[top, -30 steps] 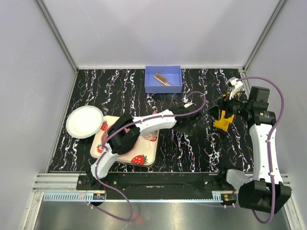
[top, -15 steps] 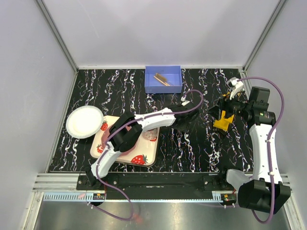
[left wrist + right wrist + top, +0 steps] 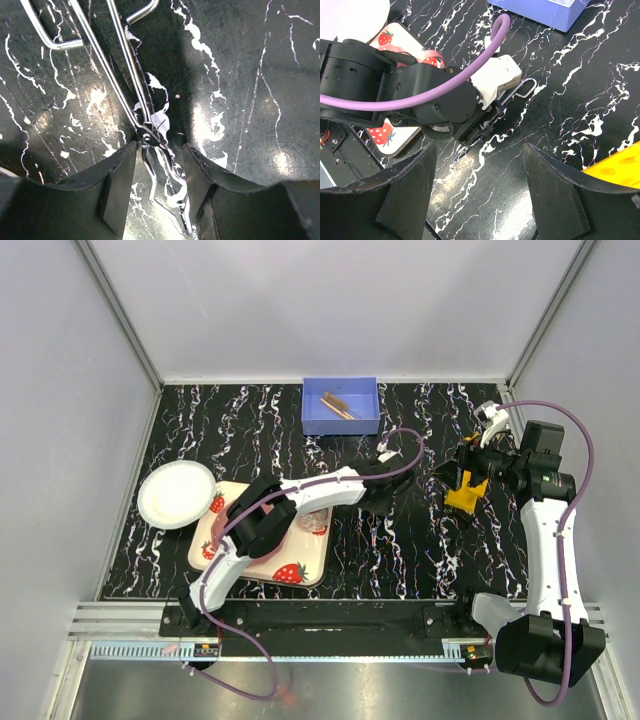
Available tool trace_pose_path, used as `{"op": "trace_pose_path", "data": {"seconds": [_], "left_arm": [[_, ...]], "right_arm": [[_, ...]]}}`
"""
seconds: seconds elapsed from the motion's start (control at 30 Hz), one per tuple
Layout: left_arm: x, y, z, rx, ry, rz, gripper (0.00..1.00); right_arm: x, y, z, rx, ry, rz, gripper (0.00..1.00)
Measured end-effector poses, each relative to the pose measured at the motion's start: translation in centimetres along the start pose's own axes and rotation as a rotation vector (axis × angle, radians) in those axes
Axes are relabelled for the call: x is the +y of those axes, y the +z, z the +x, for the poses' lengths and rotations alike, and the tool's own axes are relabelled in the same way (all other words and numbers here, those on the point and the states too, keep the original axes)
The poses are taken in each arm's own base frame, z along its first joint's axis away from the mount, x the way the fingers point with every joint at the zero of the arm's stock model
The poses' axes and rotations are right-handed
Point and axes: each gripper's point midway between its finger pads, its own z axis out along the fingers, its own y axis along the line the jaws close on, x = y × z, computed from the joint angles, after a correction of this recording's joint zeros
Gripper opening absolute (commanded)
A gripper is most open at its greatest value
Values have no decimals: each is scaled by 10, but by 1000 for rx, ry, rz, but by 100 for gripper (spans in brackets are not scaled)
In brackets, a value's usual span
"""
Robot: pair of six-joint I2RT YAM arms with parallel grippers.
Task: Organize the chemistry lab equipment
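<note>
At the left of the black marbled desk [image 3: 250, 430] sits a white bowl [image 3: 176, 493], overlapping the corner of a strawberry-print tray [image 3: 295, 573]. The left arm reaches from there across the tray to mid-desk. Its pincer [image 3: 159, 185] is lowered onto the metal forceps [image 3: 125, 65], which lie flat on the desk. The fingers are partly spread on either side of the forceps' crossing point, and a gap shows at the right finger [image 3: 200, 175]. At the middle back, a blue bin [image 3: 310, 410] holds a tan wooden clamp [image 3: 338, 406]. At the right, a yellow holed rack [image 3: 465, 495] lies near the desk's edge. The right pincer [image 3: 480, 190] hangs just beside it, spread wide with nothing between its fingers, only bare desk below.
</note>
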Motion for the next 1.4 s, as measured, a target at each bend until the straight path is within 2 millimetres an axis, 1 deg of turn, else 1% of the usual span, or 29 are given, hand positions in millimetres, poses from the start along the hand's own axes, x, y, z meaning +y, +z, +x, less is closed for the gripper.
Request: {"op": "trace_pose_path", "data": {"seconds": [0.1, 0.23, 0.3, 0.37, 0.4, 0.47, 0.5, 0.6, 0.73, 0.8, 0.97, 1.03, 1.1, 1.27, 1.33, 1.4], "left_arm": [[3, -1, 3, 0, 1, -6, 49], [13, -5, 11, 8, 5, -28, 49], [16, -7, 14, 13, 4, -37, 47], [17, -8, 15, 14, 4, -37, 43], [17, -8, 15, 14, 4, -37, 37], [18, -8, 15, 13, 7, -42, 31], [19, -8, 15, 14, 12, -46, 26], [20, -9, 16, 17, 18, -47, 18], [20, -10, 16, 15, 33, -41, 16], [24, -13, 21, 18, 35, -39, 15], [39, -29, 36, 36, 32, -34, 15], [41, -38, 35, 23, 26, -16, 15], [40, -49, 29, -5, 18, 12, 15], [32, -82, 6, -114, -10, 104, 14], [28, -93, -3, -154, -21, 138, 14], [25, -100, -9, -180, -29, 163, 14]], "right_arm": [[1, 0, 0, -2, 4, -7, 75], [2, 0, -1, -5, 6, -11, 75], [2, -1, -1, -6, 8, -12, 75], [2, -1, -1, -7, 8, -15, 75], [2, -1, -1, -8, 8, -15, 76], [2, -1, -1, -8, 8, -15, 76], [2, -1, -1, -9, 8, -14, 76], [1, -1, -1, -9, 13, -13, 76], [1, -1, -1, -9, 18, -11, 76], [2, -1, -1, -11, 19, -16, 76], [6, -1, -1, -14, 30, -40, 78], [8, 0, 0, -15, 40, -55, 79], [10, 1, -1, -17, 53, -70, 79], [11, 5, -2, -23, 85, -108, 86], [11, 7, -2, -23, 105, -121, 86], [12, 9, -2, -24, 125, -141, 85]]}}
